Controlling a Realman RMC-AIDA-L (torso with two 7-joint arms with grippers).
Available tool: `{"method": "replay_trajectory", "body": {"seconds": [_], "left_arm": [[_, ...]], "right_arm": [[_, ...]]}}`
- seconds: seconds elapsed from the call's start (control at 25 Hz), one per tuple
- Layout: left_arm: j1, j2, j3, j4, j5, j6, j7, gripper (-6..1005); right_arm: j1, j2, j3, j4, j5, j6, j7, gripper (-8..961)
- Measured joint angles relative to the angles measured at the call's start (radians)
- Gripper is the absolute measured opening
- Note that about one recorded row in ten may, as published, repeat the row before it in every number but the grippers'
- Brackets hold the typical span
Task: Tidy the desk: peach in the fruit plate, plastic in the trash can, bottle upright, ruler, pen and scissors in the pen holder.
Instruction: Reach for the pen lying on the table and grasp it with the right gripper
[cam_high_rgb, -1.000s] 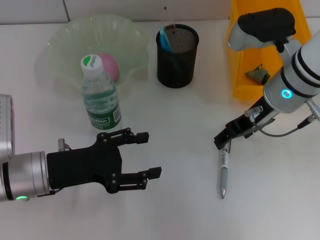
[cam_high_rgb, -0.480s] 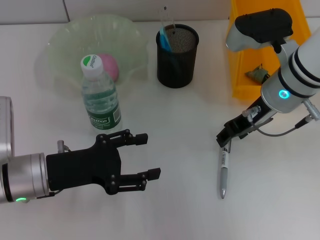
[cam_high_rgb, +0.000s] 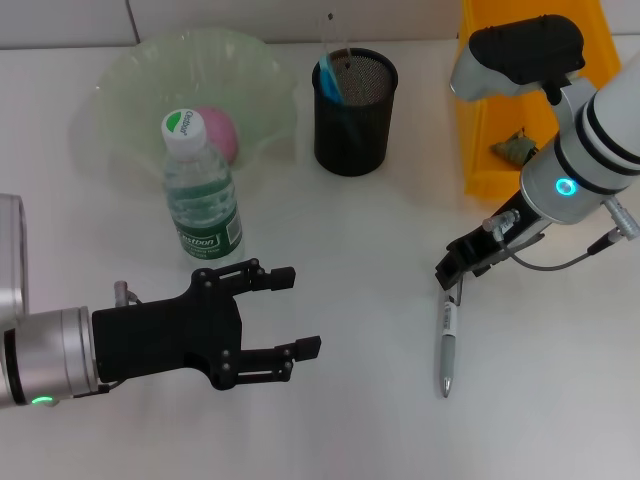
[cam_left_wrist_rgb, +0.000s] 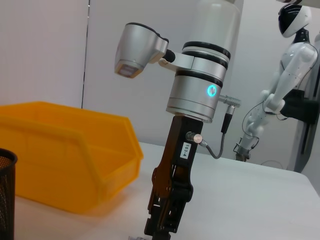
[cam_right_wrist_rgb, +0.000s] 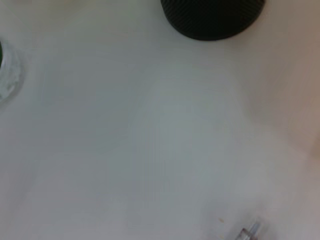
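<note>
**Pen left on the bench, most of the tidying done**

The right gripper (cam_high_rgb: 452, 275) hangs just over the top end of the pen (cam_high_rgb: 447, 345); whether its jaws are spread or closed cannot be told. The pen lies flat on the white bench (cam_high_rgb: 360, 230). The left gripper (cam_high_rgb: 300, 310) hovers low, jaws spread wide and empty.

Judging by the layout, the peach (cam_high_rgb: 218, 134) sits in the fruit plate (cam_high_rgb: 130, 75), the water bottle (cam_high_rgb: 198, 195) stands upright, and plastic lies in the yellow bin (cam_high_rgb: 480, 150). The mesh pen holder (cam_high_rgb: 354, 98) already holds items. Open bench separates pen from holder.
</note>
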Motion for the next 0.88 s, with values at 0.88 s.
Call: {"method": "replay_trajectory", "body": {"seconds": [0.88], "left_arm": [[0.007, 0.002, -0.001, 0.000, -0.001, 0.000, 0.000, 813]], "right_arm": [[0.031, 0.000, -0.025, 0.055, 0.000, 0.019, -0.001, 346]]}}
